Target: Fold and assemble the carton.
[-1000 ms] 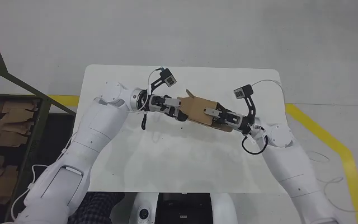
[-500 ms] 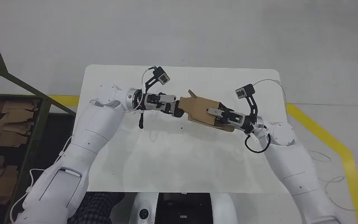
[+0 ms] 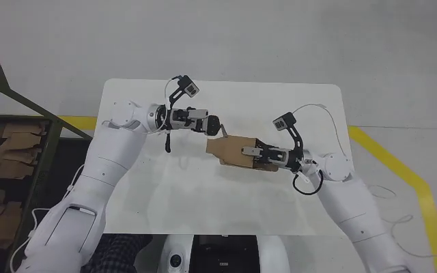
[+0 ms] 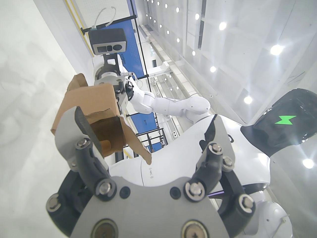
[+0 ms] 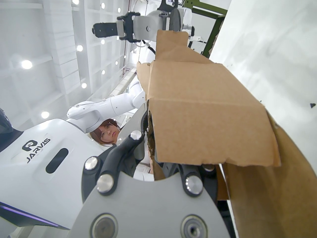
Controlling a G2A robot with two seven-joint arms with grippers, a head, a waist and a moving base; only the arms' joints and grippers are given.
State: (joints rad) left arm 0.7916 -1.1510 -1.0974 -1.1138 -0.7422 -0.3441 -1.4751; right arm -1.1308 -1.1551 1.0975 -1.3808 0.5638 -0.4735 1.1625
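Right claw (image 3: 262, 151) on carton (image 3: 235, 150), left claw (image 3: 218, 127) beside

top: overhead, facing table (image 3: 171, 198) | wrists: close, seemingly angled upward | shared: carton (image 3: 235, 151)

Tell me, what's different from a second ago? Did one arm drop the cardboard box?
No, it did not fall. The left gripper stayed open and drew back slightly away from the robot's body. The right gripper brought the carton a little nearer the robot. Unchanged: the right gripper stays clamped on the carton, over the white table.
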